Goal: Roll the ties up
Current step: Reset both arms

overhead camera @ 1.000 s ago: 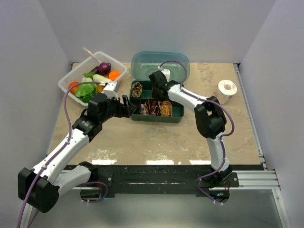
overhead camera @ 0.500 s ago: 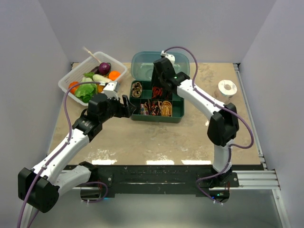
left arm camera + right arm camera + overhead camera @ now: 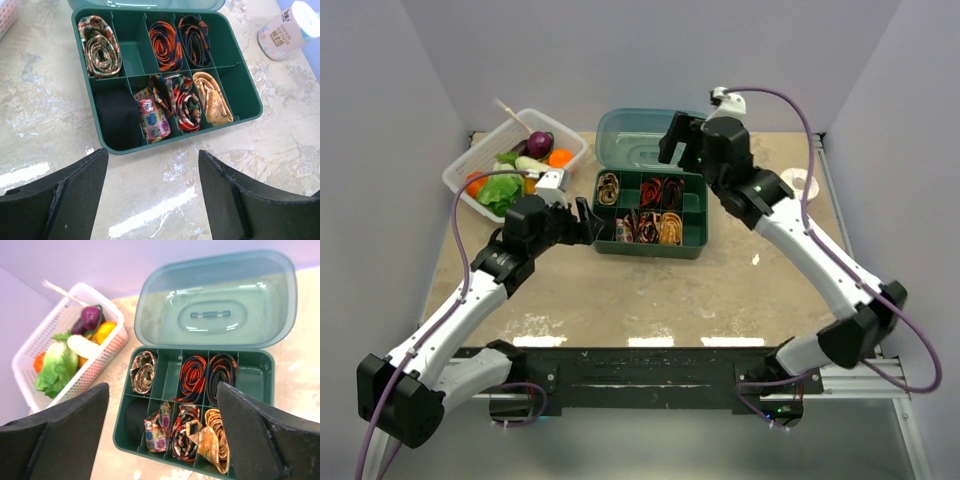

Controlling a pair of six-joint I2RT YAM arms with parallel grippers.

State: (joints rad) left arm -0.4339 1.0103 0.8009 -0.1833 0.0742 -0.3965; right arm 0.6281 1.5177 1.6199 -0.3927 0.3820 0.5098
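A green compartment box (image 3: 652, 249) (image 3: 200, 131) (image 3: 120, 426) stands open mid-table with several rolled ties in it. The orange-red, navy-striped tie (image 3: 650, 188) (image 3: 166, 46) (image 3: 193, 377) lies coiled in the back row, beside a dark navy coil (image 3: 195, 40) (image 3: 221, 374). A brown patterned coil (image 3: 101, 47) (image 3: 142, 372) fills the back-left cell. A gold coil (image 3: 212, 100) (image 3: 216, 437) and a red-black coil (image 3: 182, 102) (image 3: 184, 435) sit in front. My right gripper (image 3: 680, 147) (image 3: 162, 386) hangs open and empty above the box's lid. My left gripper (image 3: 588, 222) (image 3: 152, 154) is open and empty, held well above the table by the box's left front.
The box's translucent lid (image 3: 630, 135) (image 3: 215, 300) lies folded back behind it. A white basket (image 3: 468, 168) (image 3: 30, 356) of vegetables stands at the back left. A white tape roll (image 3: 802, 184) (image 3: 285, 30) sits at the back right, partly behind my right arm.
My right gripper has lifted out of the box, moved up and back, and opened; the orange-red striped tie stays coiled in its cell. The left arm has not moved.
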